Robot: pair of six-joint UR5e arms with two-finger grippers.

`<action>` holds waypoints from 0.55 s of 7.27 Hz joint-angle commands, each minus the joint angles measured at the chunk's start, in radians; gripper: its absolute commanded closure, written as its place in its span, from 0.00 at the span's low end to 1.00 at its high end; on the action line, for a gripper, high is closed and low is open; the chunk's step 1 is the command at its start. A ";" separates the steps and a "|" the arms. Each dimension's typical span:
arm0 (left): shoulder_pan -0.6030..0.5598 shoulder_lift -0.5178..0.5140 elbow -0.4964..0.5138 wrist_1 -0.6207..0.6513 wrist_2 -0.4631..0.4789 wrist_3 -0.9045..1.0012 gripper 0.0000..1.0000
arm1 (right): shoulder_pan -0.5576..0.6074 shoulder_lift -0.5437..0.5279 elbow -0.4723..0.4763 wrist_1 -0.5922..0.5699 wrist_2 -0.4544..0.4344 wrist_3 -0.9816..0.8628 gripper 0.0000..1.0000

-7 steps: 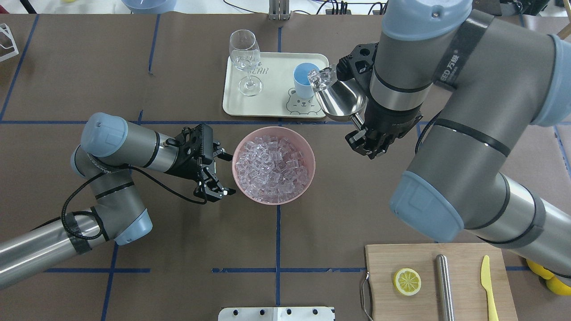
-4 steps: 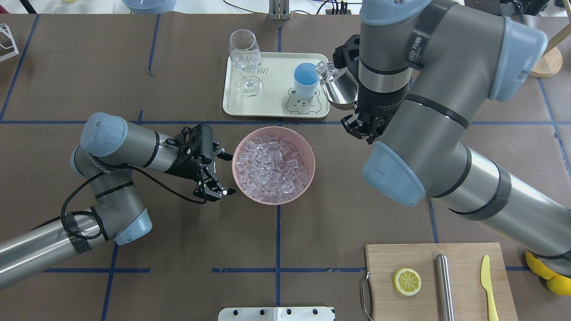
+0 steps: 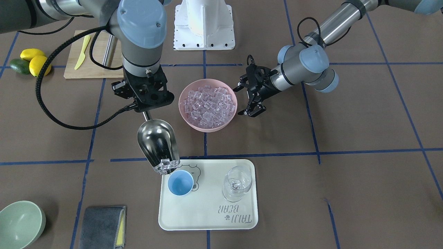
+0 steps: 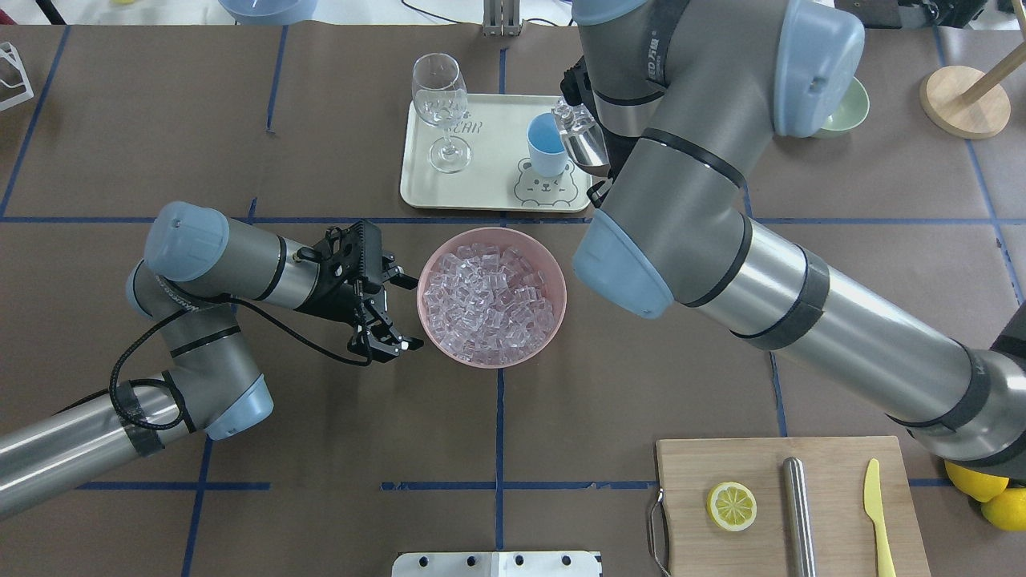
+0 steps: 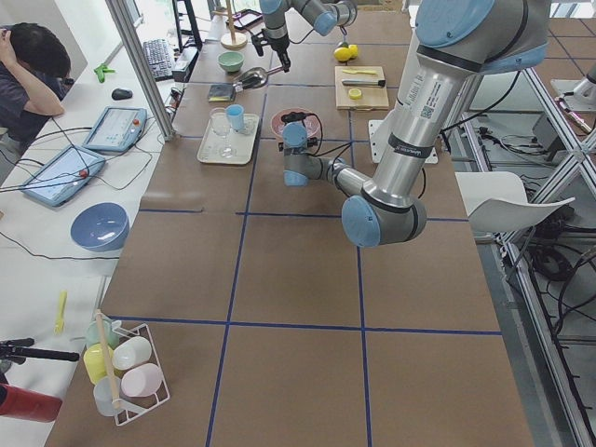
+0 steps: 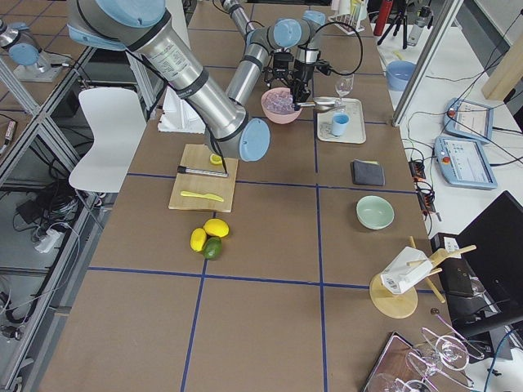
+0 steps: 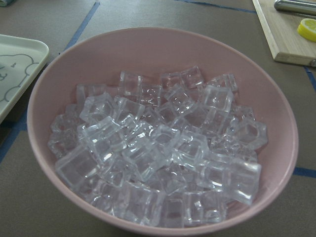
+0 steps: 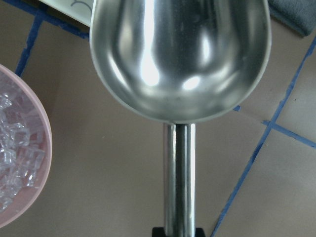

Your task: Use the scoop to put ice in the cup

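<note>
My right gripper [image 3: 147, 107] is shut on the rod handle of the shiny steel scoop [image 3: 157, 141]. The scoop [image 4: 585, 146] points at the light-blue cup [image 3: 180, 182], and a few clear ice cubes [image 3: 167, 166] sit at its lip, right beside the cup's rim. The cup [image 4: 547, 144] stands on a cream tray and its inside looks bare. More ice [image 7: 158, 158] fills a pink bowl [image 3: 185, 114]. Left of that bowl in the overhead view, my left gripper [image 4: 409, 314] is open and holds nothing. The right wrist view shows the scoop [image 8: 180, 54] from above.
The cream tray [image 4: 489, 192] also carries a clear wine glass [image 4: 441, 104]. A cutting board [image 4: 834, 545] at the near right holds a lemon slice [image 4: 731, 506], a steel cylinder [image 4: 797, 513] and a yellow knife [image 4: 875, 513]. A green bowl [image 3: 20, 223] and grey cloth [image 3: 102, 226] lie beyond the tray.
My right arm has moved forward toward the tray, carrying the scoop so the ice at its lip now sits against the cup's rim. The left arm has not moved.
</note>
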 commanded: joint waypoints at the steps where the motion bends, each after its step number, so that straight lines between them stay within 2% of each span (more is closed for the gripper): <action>1: 0.000 0.000 0.000 0.000 0.000 -0.001 0.00 | 0.000 0.077 -0.078 -0.087 -0.060 -0.116 1.00; 2: 0.000 0.000 0.000 0.000 0.000 -0.001 0.00 | 0.000 0.085 -0.084 -0.119 -0.099 -0.215 1.00; 4: -0.002 0.000 0.000 -0.001 0.000 -0.003 0.00 | 0.006 0.092 -0.086 -0.176 -0.115 -0.251 1.00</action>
